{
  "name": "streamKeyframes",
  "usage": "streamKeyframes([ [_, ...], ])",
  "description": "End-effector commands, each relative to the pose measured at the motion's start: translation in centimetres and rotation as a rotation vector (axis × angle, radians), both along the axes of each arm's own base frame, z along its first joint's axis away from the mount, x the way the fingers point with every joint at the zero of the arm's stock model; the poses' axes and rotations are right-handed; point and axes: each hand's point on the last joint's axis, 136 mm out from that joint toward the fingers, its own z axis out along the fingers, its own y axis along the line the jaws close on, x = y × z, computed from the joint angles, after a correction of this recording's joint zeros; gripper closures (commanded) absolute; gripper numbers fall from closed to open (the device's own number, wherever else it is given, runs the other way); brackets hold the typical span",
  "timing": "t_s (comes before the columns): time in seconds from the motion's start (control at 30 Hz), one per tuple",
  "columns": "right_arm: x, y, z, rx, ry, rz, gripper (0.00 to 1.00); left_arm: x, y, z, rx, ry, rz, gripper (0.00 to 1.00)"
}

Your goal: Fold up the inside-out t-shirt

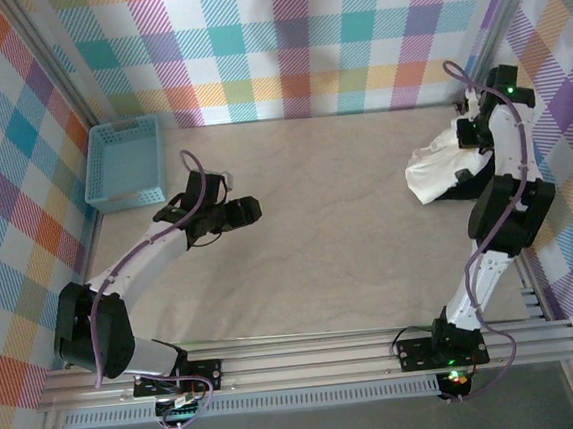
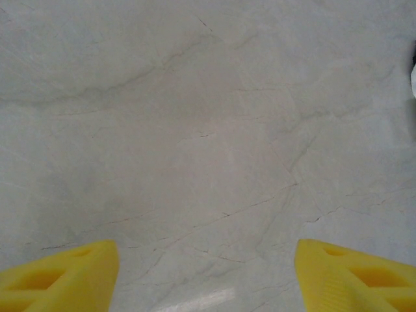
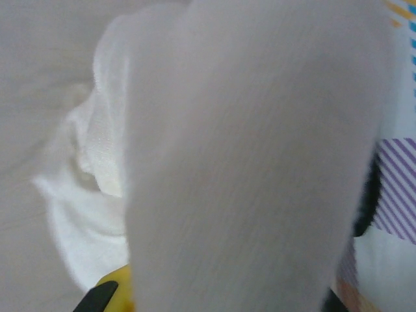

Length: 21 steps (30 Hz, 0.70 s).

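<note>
The inside-out t-shirt (image 1: 441, 168), a white, thin, soft cotton garment, is bunched up by the right gripper at about 3 o'clock over the pale, marble-veined tabletop (image 1: 327, 221), close to the checked side wall. Nothing of it is spread flat yet, and we cannot make out a sleeve, collar or hem in the bunched cloth. A dark shape (image 1: 452, 193) sits against its 6 o'clock edge; we cannot tell what it is.

We judge the step in hand to be drawing the shirt out toward the open middle of the table. To do it well, we would take one layer near an edge rather than a fistful, lift only enough to clear the dark shape, and drag toward 9 o'clock so the cloth trails flat behind.

The right gripper (image 1: 469, 143) is at the shirt's 1 o'clock edge, touching the cloth. In its wrist view white fabric hangs right across the lens, with only a sliver of a yellow finger (image 3: 122, 294) showing, so we cannot tell whether the claw is clamped on the shirt.

The left gripper (image 1: 244, 212) hangs at 9 o'clock over bare table, its yellow fingers (image 2: 65, 276) well apart, holding nothing.

A light blue plastic basket (image 1: 122, 167) stands at 10 o'clock.
</note>
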Motion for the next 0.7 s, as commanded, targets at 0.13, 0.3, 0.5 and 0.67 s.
streamKeyframes([
  [0.13,1.8,-7.9,-3.5,-0.310,0.058,-0.192,0.51,-0.2,-0.3,0.7,0.014,0.000,-0.019,0.28],
  [0.3,2.1,-7.2,-0.5,-0.280,-0.048,-0.226,0.37,0.0,0.0,0.6,0.040,-0.005,-0.002,0.28],
  [0.5,0.4,-3.8,4.4,-0.189,-0.201,-0.232,0.17,0.5,1.6,0.5,0.096,-0.046,0.058,0.28],
  [0.67,-2.1,2.4,6.5,-0.045,-0.319,-0.179,0.13,0.7,3.5,1.2,0.130,-0.109,0.128,0.26],
])
